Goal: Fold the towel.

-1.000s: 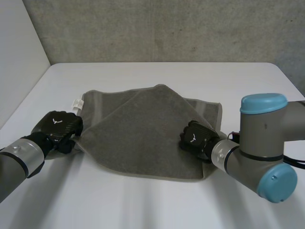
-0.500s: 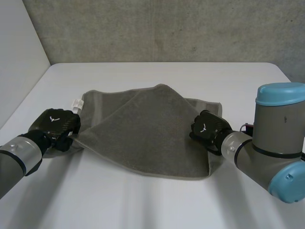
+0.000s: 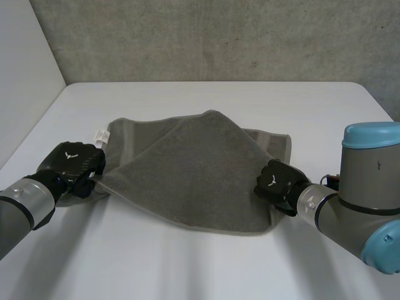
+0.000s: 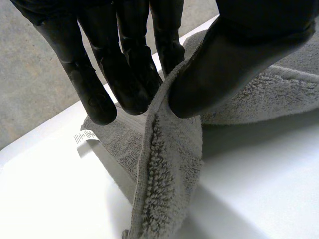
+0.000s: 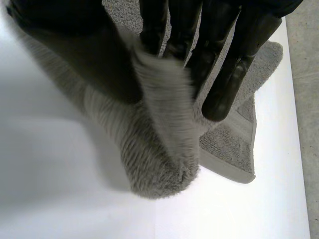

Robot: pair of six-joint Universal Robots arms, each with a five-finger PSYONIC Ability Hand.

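While the towel [image 3: 187,169] lies between them, left hand [image 3: 74,161] and right hand [image 3: 278,181] each pinch a corner, thumb against fingers

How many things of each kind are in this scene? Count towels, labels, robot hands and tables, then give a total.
towel: 1
label: 1
hands: 2, the left hand and the right hand
table: 1
Total: 5
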